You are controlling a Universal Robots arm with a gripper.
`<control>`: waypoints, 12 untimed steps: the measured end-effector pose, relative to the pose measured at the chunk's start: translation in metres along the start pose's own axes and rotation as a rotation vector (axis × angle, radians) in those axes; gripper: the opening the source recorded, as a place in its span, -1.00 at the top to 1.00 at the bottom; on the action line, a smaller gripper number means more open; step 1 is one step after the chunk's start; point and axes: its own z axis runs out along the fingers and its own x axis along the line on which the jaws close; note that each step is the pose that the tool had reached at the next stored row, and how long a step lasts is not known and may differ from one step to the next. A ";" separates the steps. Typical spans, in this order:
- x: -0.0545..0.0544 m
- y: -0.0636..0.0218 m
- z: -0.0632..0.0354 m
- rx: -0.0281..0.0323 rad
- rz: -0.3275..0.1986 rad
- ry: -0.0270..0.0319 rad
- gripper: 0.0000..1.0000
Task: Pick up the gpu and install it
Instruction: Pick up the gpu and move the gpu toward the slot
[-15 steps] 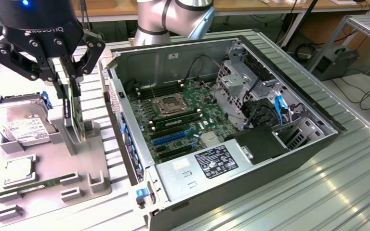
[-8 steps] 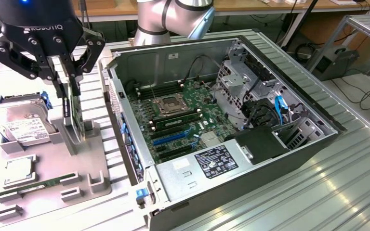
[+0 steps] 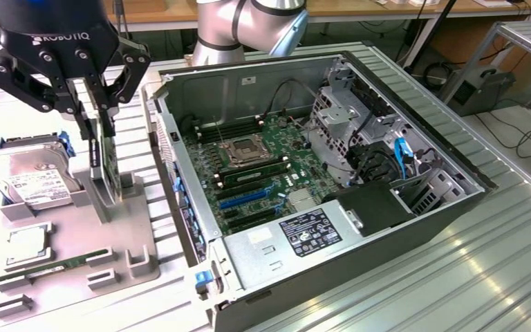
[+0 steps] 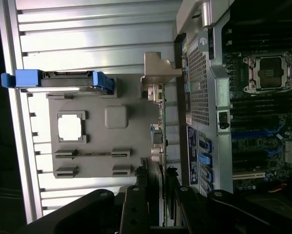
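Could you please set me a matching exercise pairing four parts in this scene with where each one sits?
1 gpu; 2 hard drive; 3 RAM stick; 4 motherboard.
A inside the open case; B lying in a narrow slot of the grey tray; C upright, gripped by the claw; D framed in blue.
Pairs: 1-C, 2-D, 3-B, 4-A.
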 end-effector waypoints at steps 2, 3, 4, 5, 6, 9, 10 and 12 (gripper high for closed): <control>0.000 0.0001 -0.0006 0.0028 0.000 -0.0002 0.47; 0.000 0.0002 -0.0009 0.0043 0.000 -0.0002 0.47; 0.000 0.0003 -0.0012 0.0056 0.000 -0.0003 0.47; 0.000 0.0003 -0.0014 0.0070 0.000 -0.0004 0.47; 0.000 0.0004 -0.0016 0.0082 0.000 -0.0006 0.47; 0.000 0.0007 -0.0024 0.0125 0.000 -0.0008 0.47; 0.000 0.0007 -0.0026 0.0135 0.000 -0.0011 0.47; 0.000 0.0009 -0.0032 0.0161 0.000 -0.0012 0.47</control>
